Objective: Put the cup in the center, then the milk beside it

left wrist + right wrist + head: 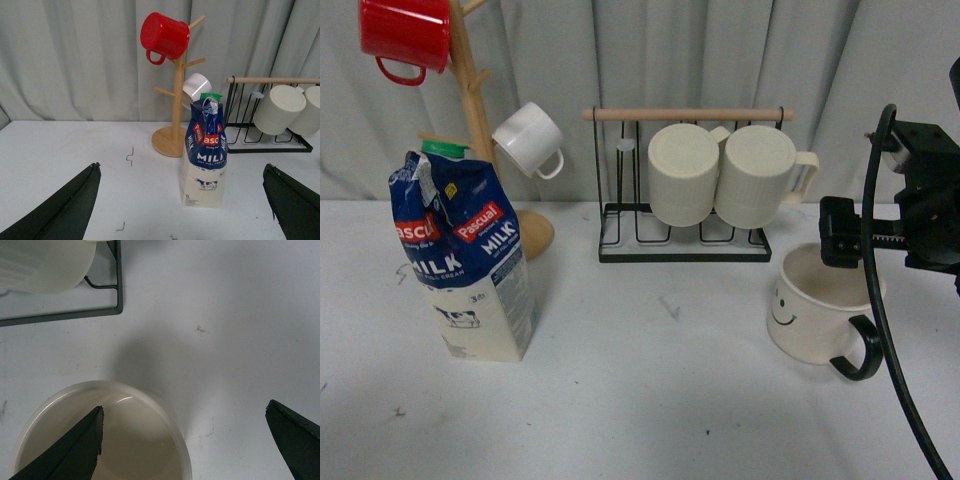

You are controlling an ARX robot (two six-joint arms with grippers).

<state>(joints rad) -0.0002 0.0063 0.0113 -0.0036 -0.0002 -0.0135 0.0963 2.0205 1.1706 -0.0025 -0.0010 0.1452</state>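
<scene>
Right gripper [184, 408] is hanging spread wide over the round, glossy cream cup [815, 310] at the right of the white bench [650, 400]. Left gripper [181, 166] is gaping wide, facing the creased carton of milk [470, 270] at left.

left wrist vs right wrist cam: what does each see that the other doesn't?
Left wrist only: open left gripper, milk, wooden mug tree with red mug and small white mug. Right wrist only: open right gripper, one finger over the cup's inside. Both: wire rack, a ribbed cream mug, white tabletop.
</scene>
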